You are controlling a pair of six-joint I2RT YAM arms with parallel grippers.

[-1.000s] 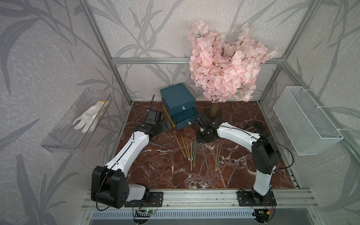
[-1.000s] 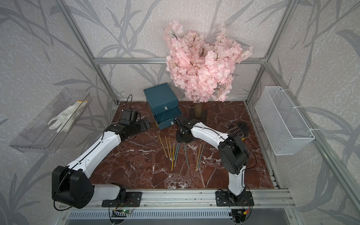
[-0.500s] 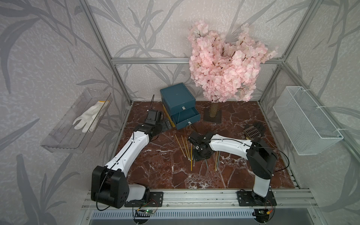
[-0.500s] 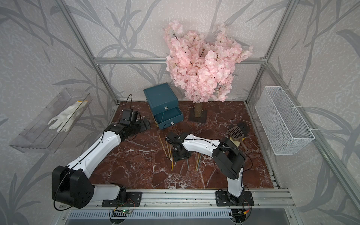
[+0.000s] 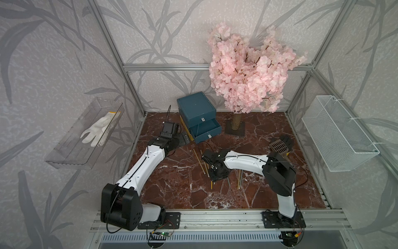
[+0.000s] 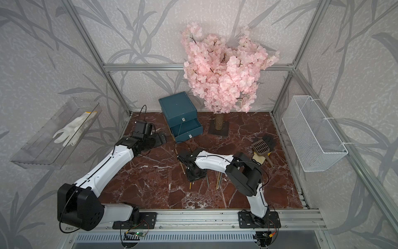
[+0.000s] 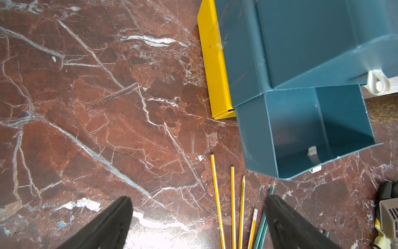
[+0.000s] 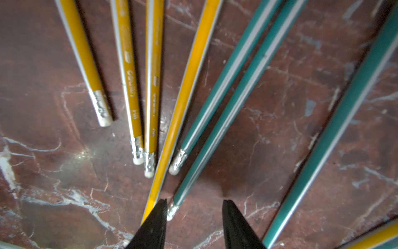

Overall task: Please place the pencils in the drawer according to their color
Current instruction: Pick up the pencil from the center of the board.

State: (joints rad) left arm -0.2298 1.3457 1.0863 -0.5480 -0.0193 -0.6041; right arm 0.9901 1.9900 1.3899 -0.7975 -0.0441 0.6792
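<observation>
Top views: the drawer chest [image 5: 196, 107] [image 6: 178, 106] stands at the rear of the marble tabletop [image 5: 172, 189]. Its top drawer is shut, and the teal drawer [image 5: 205, 129] below it stands out, bare inside. The pencils [image 5: 198, 158], yellow and teal, lie fanned on the tabletop in front of the chest. Most are hidden under my right arm [image 5: 243, 161], whose jaws point down into the fan. My left arm [image 5: 146, 161] reaches toward the chest, with its jaws just beside the casing. Left wrist view: my left jaws are spread wide, with marble and pencils on it showing between the fingers [image 7: 112, 222]. A yellow drawer [image 7: 213, 75] shows as a strip at the casing's foot, and pencil tips lie near the open drawer's front. Right wrist view: my right jaws are parted and grip nothing. The eraser end of a teal pencil [image 8: 223, 131] lies just beside one fingertip [image 8: 160, 215]. That same fingertip cuts off a yellow pencil [image 8: 183, 97] from view.
</observation>
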